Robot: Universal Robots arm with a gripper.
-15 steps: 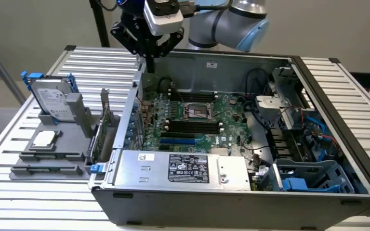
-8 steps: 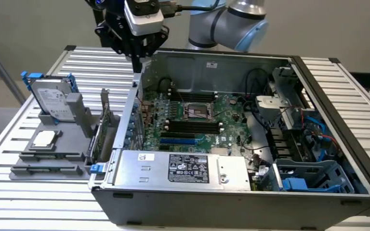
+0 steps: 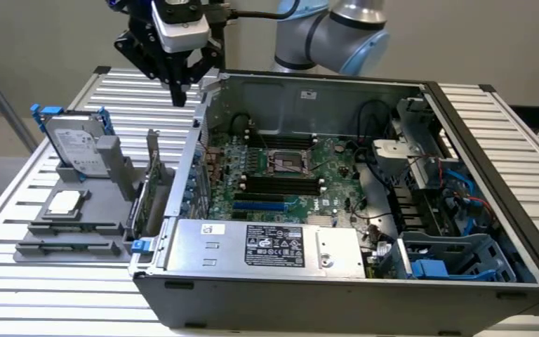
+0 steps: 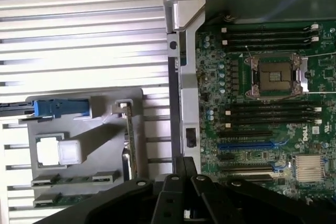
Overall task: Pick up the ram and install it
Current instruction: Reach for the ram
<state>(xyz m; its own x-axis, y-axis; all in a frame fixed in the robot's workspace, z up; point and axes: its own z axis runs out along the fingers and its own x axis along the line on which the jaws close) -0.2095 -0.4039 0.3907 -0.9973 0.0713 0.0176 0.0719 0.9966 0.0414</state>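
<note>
The gripper (image 3: 177, 97) is hanging closed and empty; below it, toward the exterior view's left, two ram sticks (image 4: 71, 180) are lying flat in a grey holder (image 4: 100, 150) near one hard drive (image 3: 75, 144). Rightward, one open case (image 3: 325, 105) is showing several memory slots (image 4: 270, 107) and a motherboard (image 4: 210, 150) reading "DELL".

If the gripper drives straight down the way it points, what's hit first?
Probably the top edge of the case's side wall: in the wrist view the shut gripper lines up with it. Depth is unclear, so it might just miss and meet the slatted table beside the case.
</note>
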